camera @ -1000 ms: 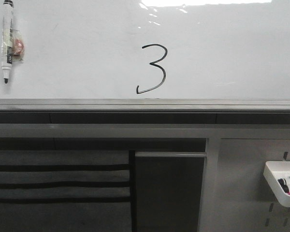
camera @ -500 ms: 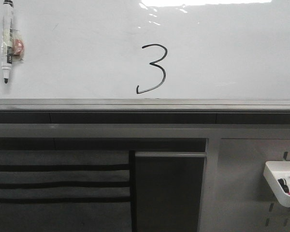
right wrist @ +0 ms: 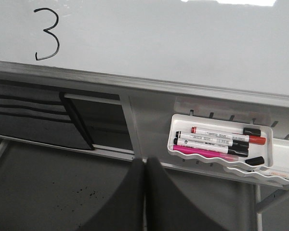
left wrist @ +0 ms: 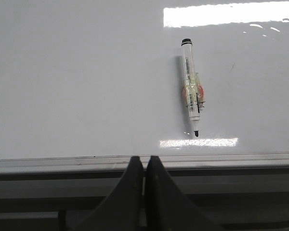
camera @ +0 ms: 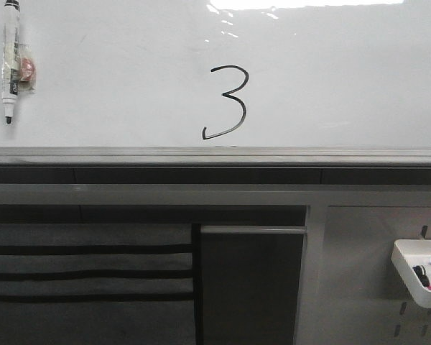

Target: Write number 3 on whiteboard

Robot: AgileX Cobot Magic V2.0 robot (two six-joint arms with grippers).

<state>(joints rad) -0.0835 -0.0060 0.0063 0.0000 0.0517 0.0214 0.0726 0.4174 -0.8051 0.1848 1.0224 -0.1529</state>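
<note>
My left gripper (left wrist: 144, 166) is pressed shut and empty, and so is my right gripper (right wrist: 144, 168), both pulled back from the whiteboard (camera: 345, 79). Nothing has shifted across the last second: the number 3 (camera: 226, 102) sits finished just above the grey ledge (camera: 215, 155), and the black marker (camera: 11, 61) hangs clipped at the board's upper left. I judge the writing done.

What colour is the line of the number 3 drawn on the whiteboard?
Black. The number 3 stands out thin and dark against the white whiteboard, clearest in the front view.
</note>
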